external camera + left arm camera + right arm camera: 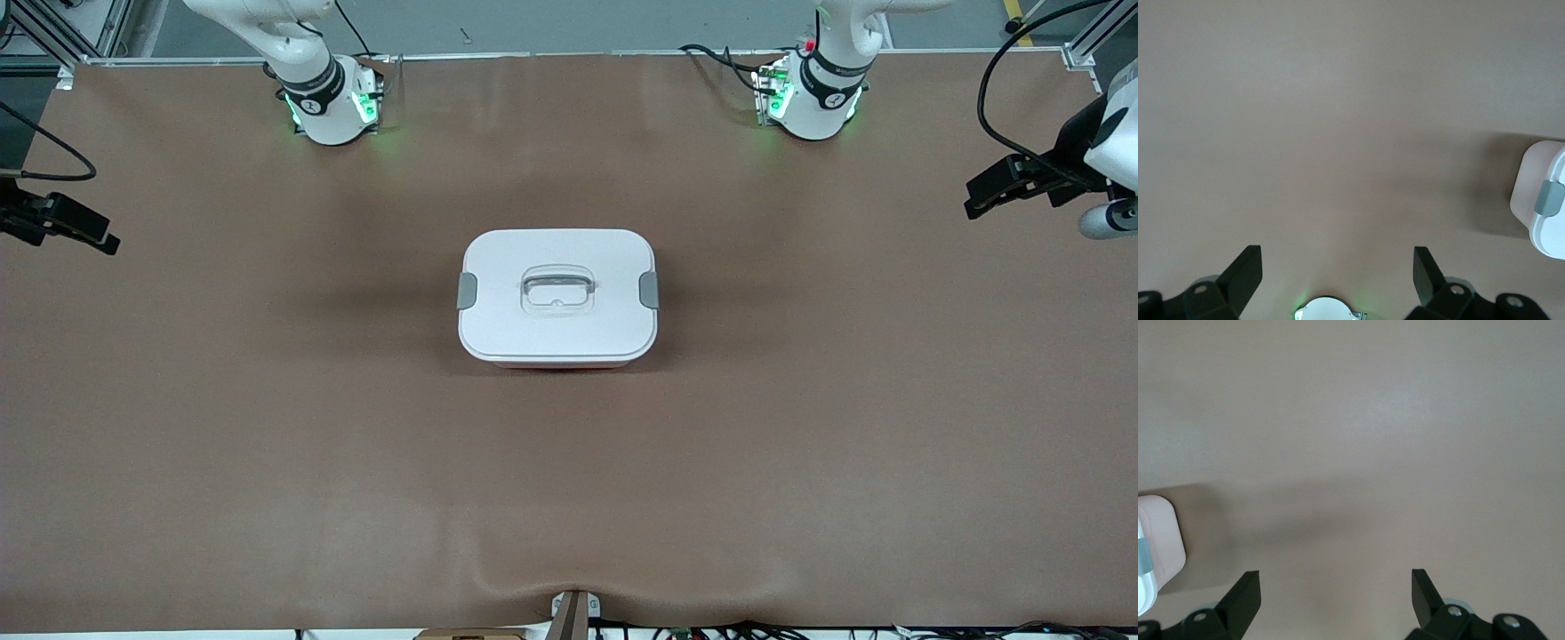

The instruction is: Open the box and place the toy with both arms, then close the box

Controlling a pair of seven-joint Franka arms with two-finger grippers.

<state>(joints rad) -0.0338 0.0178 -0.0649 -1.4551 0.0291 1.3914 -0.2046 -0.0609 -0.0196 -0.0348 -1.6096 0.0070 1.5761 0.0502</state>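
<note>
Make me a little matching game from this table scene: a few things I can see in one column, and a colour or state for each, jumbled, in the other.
Things:
1. lid
2. side clips
3. left gripper
4. table

Descriptions:
A. brown
B. grey
C. open, holding nothing, over bare table at the left arm's end
D. white, shut on the box

Pairs: 1-D, 2-B, 3-C, 4-A

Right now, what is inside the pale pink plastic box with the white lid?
That cannot be seen: the white lid covers the pale pink plastic box, with both grey side clips against it.
</note>
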